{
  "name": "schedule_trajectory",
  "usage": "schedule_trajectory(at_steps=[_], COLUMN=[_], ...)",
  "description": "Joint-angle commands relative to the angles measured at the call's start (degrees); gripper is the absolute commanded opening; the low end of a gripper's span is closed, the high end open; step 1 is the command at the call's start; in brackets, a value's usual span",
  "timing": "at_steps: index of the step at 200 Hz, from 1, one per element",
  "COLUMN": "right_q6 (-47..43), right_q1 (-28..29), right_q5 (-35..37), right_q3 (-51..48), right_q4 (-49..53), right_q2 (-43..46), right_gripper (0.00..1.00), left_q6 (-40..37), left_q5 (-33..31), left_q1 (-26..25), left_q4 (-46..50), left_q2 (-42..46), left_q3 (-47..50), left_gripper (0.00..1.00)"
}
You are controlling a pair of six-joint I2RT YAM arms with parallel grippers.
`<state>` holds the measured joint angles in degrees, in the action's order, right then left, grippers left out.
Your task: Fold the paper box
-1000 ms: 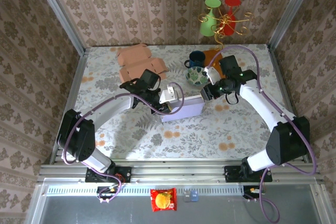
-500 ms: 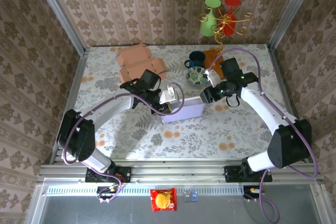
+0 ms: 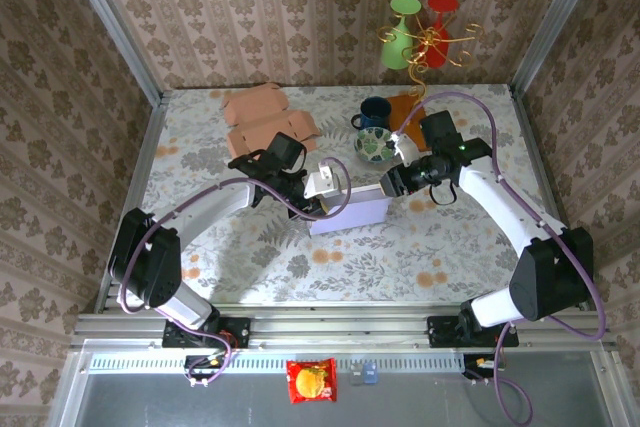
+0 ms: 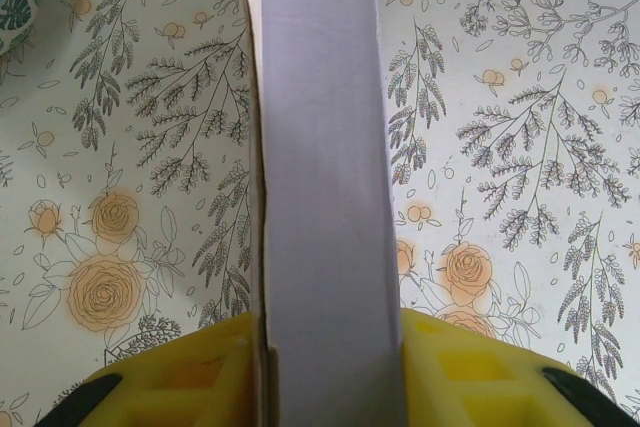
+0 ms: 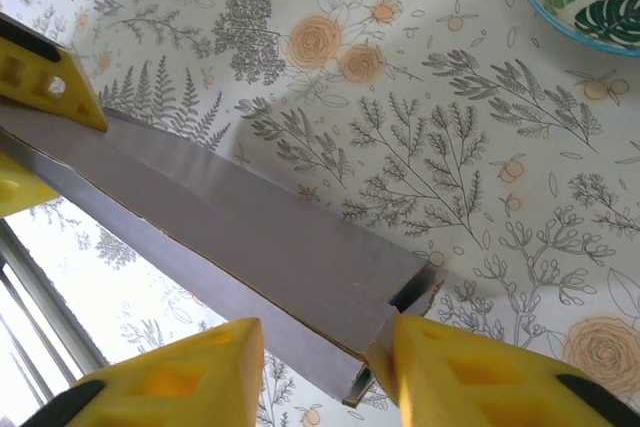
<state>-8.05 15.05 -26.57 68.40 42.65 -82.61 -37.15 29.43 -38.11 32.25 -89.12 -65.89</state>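
We see the paper box [image 3: 350,211] at the centre of the tabletop [image 3: 420,247], between both arms. Our left pincer [image 4: 325,357] is clenched on its panel; the right pincer [image 5: 322,352] straddles the box end, and we can't tell if it grips.

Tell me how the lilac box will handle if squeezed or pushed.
Probably light and hollow: the paper box is thin card, its open end showing in the right wrist view. Likely crushable: the corner by the right gripper looks dented. Stiff lengthwise, it seems, running straight from the left gripper.
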Motion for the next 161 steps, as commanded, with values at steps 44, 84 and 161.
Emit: schedule_trajectory(at_steps=[44,84,161], right_q6=[0.6,0.7,1.6], right_q1=[0.3,0.8,3.3], right_q5=[4.7,6.5,13.4], right_q3=[-0.5,-0.5,0.4], right_q4=[2.2,2.2,2.3], right_q2=[1.7,1.4,1.1], right_gripper=[0.25,0.19,0.05], left_q6=[-0.7,-0.7,-0.1], left_q5=[1.9,2.0,2.0], left_q1=[0.4,0.3,0.2], left_q4=[0.1,0.1,-0.1], left_q2=[0.4,0.2,0.2], left_q3=[0.0,-0.2,-0.2], left_gripper=[0.34,0.34,0.34])
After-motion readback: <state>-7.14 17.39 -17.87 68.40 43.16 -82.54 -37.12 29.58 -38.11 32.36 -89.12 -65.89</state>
